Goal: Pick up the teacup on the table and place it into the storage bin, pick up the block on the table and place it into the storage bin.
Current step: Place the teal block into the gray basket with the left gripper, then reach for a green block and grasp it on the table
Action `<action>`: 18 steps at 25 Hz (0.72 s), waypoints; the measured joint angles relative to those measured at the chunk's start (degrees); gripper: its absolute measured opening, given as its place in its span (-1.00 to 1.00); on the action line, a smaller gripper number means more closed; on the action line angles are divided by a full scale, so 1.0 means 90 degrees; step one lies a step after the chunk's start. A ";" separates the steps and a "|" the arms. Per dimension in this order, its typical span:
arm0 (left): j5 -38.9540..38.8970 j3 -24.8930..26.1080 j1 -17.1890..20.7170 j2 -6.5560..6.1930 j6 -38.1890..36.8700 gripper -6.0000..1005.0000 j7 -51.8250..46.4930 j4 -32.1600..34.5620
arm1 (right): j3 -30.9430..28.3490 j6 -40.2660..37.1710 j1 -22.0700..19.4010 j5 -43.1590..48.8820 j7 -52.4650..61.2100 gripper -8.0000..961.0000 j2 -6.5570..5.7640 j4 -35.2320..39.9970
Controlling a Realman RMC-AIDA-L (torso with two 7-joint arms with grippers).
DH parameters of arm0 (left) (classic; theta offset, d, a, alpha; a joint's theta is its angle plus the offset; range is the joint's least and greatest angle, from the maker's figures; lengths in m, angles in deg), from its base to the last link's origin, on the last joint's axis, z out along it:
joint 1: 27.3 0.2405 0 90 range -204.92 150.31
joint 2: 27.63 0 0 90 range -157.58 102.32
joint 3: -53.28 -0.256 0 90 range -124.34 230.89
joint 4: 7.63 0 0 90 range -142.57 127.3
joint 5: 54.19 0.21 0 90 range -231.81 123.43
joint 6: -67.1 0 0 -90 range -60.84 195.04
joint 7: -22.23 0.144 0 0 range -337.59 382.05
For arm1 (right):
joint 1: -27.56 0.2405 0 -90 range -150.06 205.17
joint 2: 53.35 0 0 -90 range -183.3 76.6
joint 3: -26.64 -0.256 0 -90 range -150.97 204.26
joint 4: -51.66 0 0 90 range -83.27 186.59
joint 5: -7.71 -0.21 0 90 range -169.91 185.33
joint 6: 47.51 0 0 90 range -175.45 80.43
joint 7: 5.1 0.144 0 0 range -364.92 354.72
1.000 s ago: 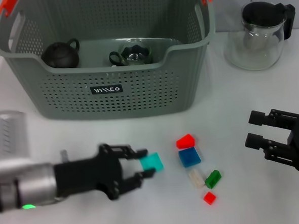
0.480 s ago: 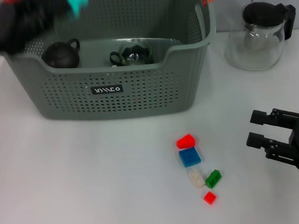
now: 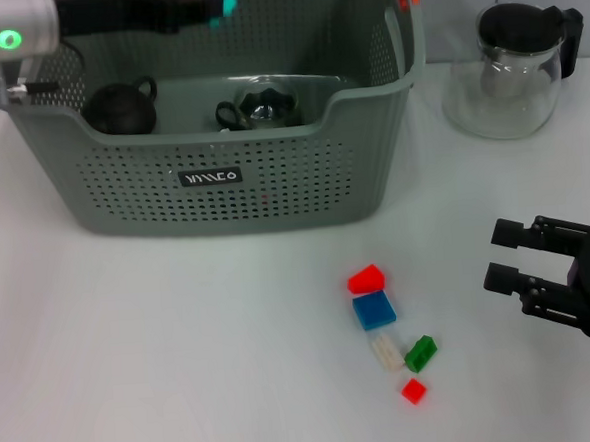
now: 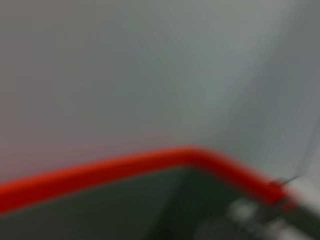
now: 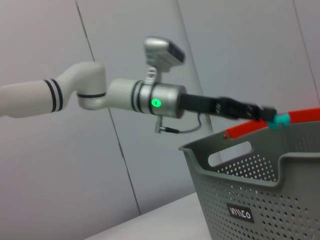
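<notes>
The grey perforated storage bin stands at the back of the white table. My left gripper hovers over the bin's far side, shut on a teal block. The right wrist view shows my left arm reaching over the bin with the teal block at its tip. A small glass teacup with a dark handle rests inside the bin. My right gripper is open and holds nothing, well above the table at the right. The left wrist view shows a blurred orange rim between grey surfaces.
A dark teapot sits in the bin's left part. A glass kettle stands at the back right. Loose blocks lie in front of the bin: red, blue, white, green and a small red one.
My left arm lifted the teal block from the table's front and carried it up over the bin, then shifted it rightward along the far rim. The right arm stayed put.
</notes>
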 joint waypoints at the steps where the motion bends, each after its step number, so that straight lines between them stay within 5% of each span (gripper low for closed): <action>1: 0.0306 -0.0203 -0.0048 0.0029 0.0349 -0.10 -0.0328 0.0009 | 0.0000 0.0001 0.0000 0.0002 0.0000 0.27 0.0000 0.0000; 6: 0.0820 -0.0473 -0.0015 0.0324 0.0963 -0.08 -0.0662 0.0296 | 0.0000 0.0005 0.0001 0.0005 0.0000 0.27 0.0002 0.0000; 11: -0.0425 -0.0229 0.0552 0.0514 0.0729 -0.06 -0.0320 0.0968 | 0.0001 0.0005 -0.0002 0.0007 0.0000 0.27 0.0000 -0.0001; 15: -0.2295 0.0275 0.1305 0.0551 -0.0837 0.32 0.1280 0.0931 | 0.0000 -0.0033 -0.0016 -0.0005 0.0000 0.27 -0.0036 0.0000; 18: -0.2711 0.0791 0.1776 0.0607 -0.2505 0.55 0.2612 0.0638 | 0.0000 -0.0031 -0.0025 -0.0016 0.0038 0.27 -0.0049 0.0002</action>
